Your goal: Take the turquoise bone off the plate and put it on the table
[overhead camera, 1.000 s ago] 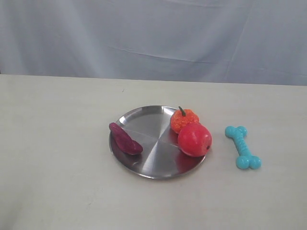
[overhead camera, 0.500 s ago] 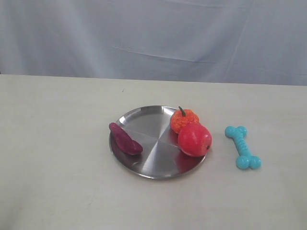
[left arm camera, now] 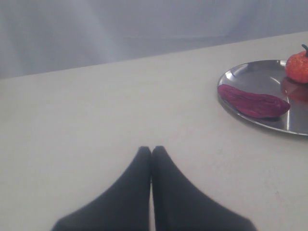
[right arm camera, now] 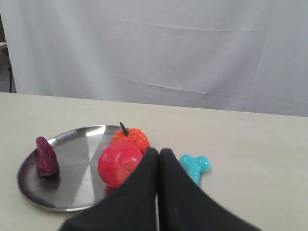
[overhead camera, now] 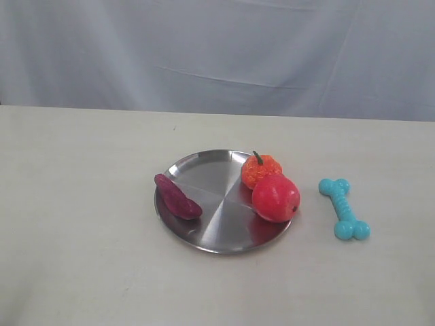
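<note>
The turquoise bone [overhead camera: 344, 208] lies flat on the cream table [overhead camera: 81, 204], just right of the silver plate [overhead camera: 211, 224] and apart from its rim. In the right wrist view the bone [right arm camera: 194, 167] is half hidden behind my right gripper [right arm camera: 159, 153], which is shut on nothing. My left gripper [left arm camera: 151, 150] is also shut and empty, low over bare table well away from the plate [left arm camera: 260, 77]. Neither gripper shows in the exterior view.
On the plate sit a red apple [overhead camera: 275, 197], a small orange pumpkin [overhead camera: 261, 169] and a dark purple sweet potato [overhead camera: 177, 197]. A white cloth backdrop [overhead camera: 217, 54] hangs behind the table's far edge.
</note>
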Tool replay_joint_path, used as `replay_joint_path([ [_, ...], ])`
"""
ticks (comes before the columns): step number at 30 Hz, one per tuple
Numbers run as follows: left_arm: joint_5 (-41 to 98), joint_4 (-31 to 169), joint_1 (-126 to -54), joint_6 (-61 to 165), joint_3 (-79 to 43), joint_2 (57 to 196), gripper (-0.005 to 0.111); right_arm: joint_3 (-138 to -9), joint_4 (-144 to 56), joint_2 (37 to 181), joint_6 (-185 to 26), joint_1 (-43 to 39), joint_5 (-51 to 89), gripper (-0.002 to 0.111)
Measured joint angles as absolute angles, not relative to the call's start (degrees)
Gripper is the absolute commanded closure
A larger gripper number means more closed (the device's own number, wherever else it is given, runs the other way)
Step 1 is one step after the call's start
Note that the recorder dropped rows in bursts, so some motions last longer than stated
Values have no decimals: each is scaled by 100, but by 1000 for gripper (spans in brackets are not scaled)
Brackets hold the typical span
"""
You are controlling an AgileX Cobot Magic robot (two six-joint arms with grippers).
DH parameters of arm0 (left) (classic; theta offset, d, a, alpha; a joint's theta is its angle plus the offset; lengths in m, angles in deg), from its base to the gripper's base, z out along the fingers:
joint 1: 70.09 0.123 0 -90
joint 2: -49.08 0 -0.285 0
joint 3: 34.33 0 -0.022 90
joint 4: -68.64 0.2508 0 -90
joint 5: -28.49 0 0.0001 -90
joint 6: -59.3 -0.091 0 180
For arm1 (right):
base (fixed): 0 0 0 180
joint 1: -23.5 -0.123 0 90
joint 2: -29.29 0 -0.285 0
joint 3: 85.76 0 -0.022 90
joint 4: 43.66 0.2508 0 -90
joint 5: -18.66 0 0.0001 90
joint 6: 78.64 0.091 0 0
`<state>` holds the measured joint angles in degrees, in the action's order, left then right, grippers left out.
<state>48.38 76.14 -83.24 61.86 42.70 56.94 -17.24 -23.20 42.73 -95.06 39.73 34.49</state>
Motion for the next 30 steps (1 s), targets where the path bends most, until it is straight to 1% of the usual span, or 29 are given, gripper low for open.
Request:
replay_joint_path([
  [5,4838,7614,-8324,6186,4270,5694,107,-1317,-2921,3995,-9506,3973,3424,109],
  [11,4838,7614,-8324,6186,4270,5694,107,-905,-3164,3757,-9471,3973,3424,109],
  [21,4838,7614,-8324,6186,4270,5694,107,-876,-3453,3744,-9449,3973,3809,109],
  [30,4838,7614,-8324,6186,4270,5694,107,-876,-3453,3744,-9409,3973,3863,109],
])
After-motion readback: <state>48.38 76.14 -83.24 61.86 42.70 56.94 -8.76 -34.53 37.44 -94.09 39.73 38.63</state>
